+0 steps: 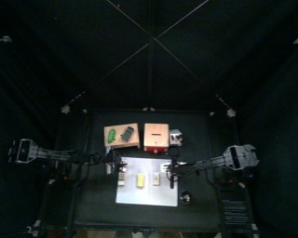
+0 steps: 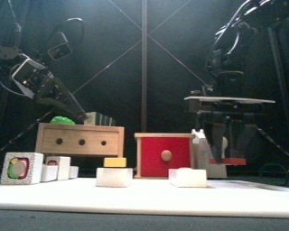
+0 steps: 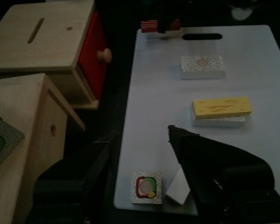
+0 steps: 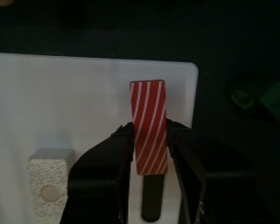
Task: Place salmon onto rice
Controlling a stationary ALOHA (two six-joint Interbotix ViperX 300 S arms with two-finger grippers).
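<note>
The salmon [image 4: 149, 101], a small orange-pink striped slice, stands on end between the jaws of my right gripper [image 4: 150, 138], which is shut on it over the far edge of the white mat [image 4: 60, 96]. The rice [image 4: 43, 179], a small white lump, lies on the mat to one side of that gripper. From the front, the rice [image 2: 187, 177] lies low on the mat, with the right gripper [image 2: 215, 144] hanging behind it. The left wrist view shows the rice [image 3: 203, 66] toward the far end of the mat. My left gripper [image 3: 213, 171] hovers open over the mat's other end.
A pale yellow piece [image 3: 222, 109] lies on a white block on the mat between the rice and the left gripper, and a small picture card [image 3: 147, 187] lies beside that gripper. A red box [image 2: 165, 155] and a wooden box [image 2: 80, 138] stand behind the mat.
</note>
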